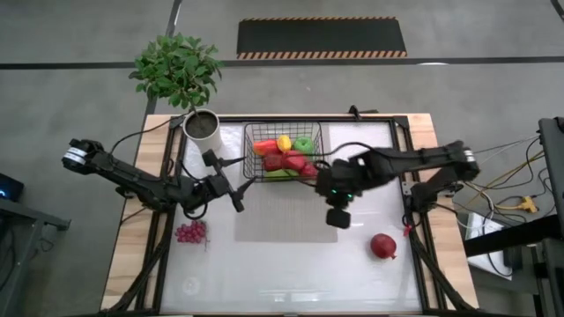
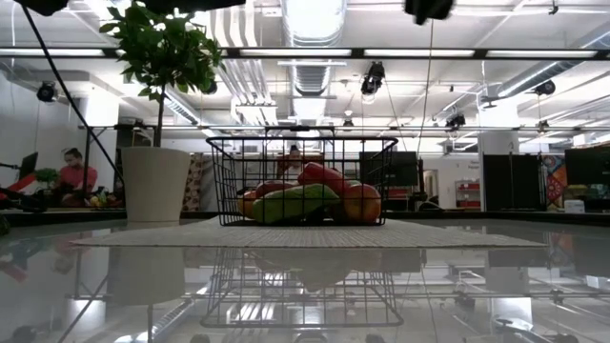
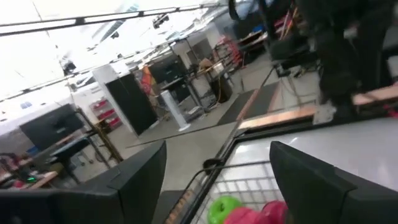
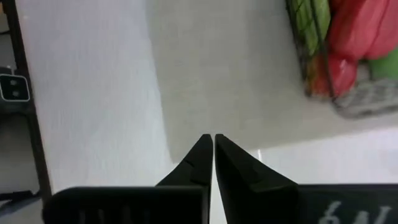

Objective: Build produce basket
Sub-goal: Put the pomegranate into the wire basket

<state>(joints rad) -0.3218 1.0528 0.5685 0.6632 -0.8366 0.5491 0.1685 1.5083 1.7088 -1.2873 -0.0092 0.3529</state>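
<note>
The black wire basket [image 1: 282, 151] stands on a grey mat [image 1: 286, 216] at the table's far middle. It holds red, yellow and green produce [image 1: 286, 154], also seen in the low view as produce [image 2: 305, 200]. My left gripper [image 1: 227, 180] stands open just left of the basket. In its wrist view the basket's rim [image 3: 214, 171] shows between the two fingers of my left gripper [image 3: 217, 149], apart from both. My right gripper [image 1: 338, 218] hangs shut and empty over the mat near the basket's right front corner, and my right gripper [image 4: 213, 144] points down.
Purple grapes [image 1: 190, 232] lie on the table at the near left. A red round fruit [image 1: 383, 246] lies at the near right. A white pot with a green plant [image 1: 203, 128] stands left of the basket at the far edge.
</note>
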